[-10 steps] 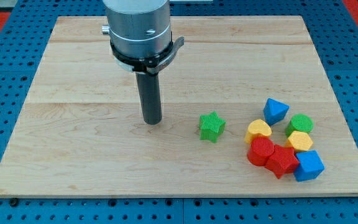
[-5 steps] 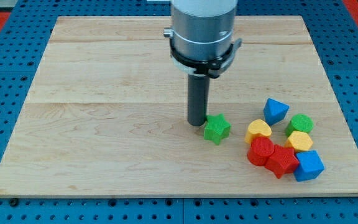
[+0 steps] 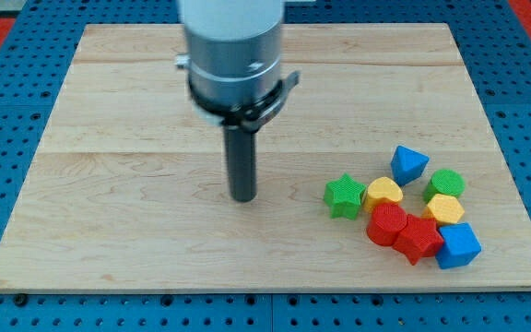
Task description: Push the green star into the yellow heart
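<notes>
Green star [image 3: 344, 195] sits touching yellow heart [image 3: 384, 193] on its left side, so job looks done. My tip [image 3: 242, 196] stands well left of star, clear of it. No jaws on rig, just a rod.

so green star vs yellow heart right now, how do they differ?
Colour: the green star is green, the yellow heart is yellow. Shape: the star is pointed, the heart rounded with two lobes. Position: the star sits at the heart's left in the view, on the outer edge of the cluster; the heart is hemmed in, with a red block just below it. Both look about touching. My tip is off to the star's left, clear of both.
</notes>
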Robot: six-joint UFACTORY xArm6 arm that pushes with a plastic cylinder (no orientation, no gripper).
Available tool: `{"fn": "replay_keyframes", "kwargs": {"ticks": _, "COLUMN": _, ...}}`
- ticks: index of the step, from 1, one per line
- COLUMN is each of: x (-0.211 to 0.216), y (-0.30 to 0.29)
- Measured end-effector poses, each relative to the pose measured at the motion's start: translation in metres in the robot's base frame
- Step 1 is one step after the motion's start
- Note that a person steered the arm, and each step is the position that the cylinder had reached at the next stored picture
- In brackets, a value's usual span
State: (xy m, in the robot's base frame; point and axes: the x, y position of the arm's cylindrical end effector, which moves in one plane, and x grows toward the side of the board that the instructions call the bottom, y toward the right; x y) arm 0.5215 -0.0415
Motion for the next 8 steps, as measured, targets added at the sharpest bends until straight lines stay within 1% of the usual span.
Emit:
{"fn": "replay_keyframes", "kwargs": {"ticks": 1, "x": 0.024, "y": -0.003}}
{"fn": "replay_keyframes", "kwargs": {"ticks": 2, "x": 0.019, "y": 0.024}}
{"fn": "replay_keyframes", "kwargs": {"ticks": 4, "x": -0.013, "y": 0.08}}
{"fn": "replay_keyframes", "kwargs": {"ticks": 6, "x": -0.027, "y": 0.127}}
{"fn": "replay_keyframes", "kwargs": {"ticks": 8, "x": -0.028, "y": 0.122}}
